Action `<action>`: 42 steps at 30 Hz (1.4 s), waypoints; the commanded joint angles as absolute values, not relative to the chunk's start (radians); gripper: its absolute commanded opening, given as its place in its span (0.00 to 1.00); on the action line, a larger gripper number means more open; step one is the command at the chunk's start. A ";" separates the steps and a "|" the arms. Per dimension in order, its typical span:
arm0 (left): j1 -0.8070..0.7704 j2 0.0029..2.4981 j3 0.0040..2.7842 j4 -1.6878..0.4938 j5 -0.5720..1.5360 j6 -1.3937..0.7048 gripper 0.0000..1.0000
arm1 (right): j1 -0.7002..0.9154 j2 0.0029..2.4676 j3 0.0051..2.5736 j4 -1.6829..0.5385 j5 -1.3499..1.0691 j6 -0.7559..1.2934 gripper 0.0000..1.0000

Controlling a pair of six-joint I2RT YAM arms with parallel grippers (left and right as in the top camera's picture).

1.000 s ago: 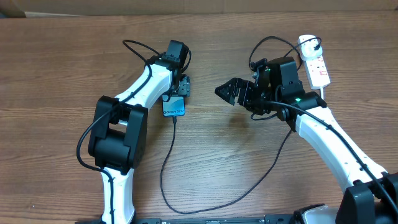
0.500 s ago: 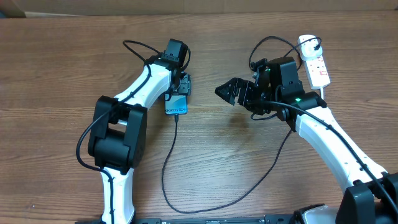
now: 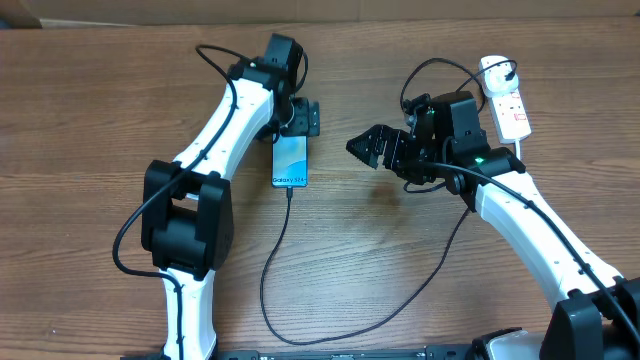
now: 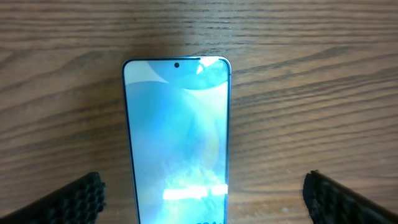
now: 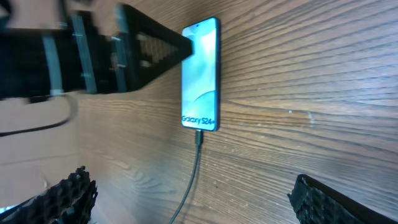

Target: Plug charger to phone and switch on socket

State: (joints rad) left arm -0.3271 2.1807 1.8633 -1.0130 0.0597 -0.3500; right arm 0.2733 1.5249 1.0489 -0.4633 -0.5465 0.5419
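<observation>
The phone (image 3: 290,160) lies flat on the wooden table with its blue screen up. It also shows in the left wrist view (image 4: 177,137) and the right wrist view (image 5: 200,74). The charger's black cable (image 3: 268,270) meets the phone's near end (image 5: 199,132), loops over the table and runs up to the white socket (image 3: 508,108) at the far right. My left gripper (image 3: 300,118) hovers open above the phone's far part, its fingertips (image 4: 81,196) clear on both sides. My right gripper (image 3: 372,150) stands open to the right of the phone, holding nothing.
The cable's loop (image 3: 400,300) crosses the table under my right arm. The socket's thick white cord (image 3: 520,145) runs down beside that arm. Bare wood lies between the phone and my right gripper.
My left gripper has opened, let go of the phone and drawn back toward the far side. The phone now lies mostly uncovered, slightly further right. The right arm has not moved.
</observation>
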 commanded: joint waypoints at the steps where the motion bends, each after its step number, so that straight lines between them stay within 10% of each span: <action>1: -0.329 2.113 1.927 -1.064 0.080 -0.367 1.00 | 0.268 1.515 1.055 -0.469 -0.501 0.523 1.00; 18: -0.539 1.633 1.926 -1.409 -0.037 -0.396 1.00 | 0.165 1.492 1.453 -1.013 -0.472 0.393 1.00; 25: -0.545 1.590 1.920 -1.520 -0.044 -0.443 1.00 | 0.039 1.492 1.750 -1.266 -0.093 0.388 1.00; 42: -0.743 1.115 1.517 -1.428 -0.187 -0.618 1.00 | -0.307 1.700 1.842 -1.308 -0.096 0.261 1.00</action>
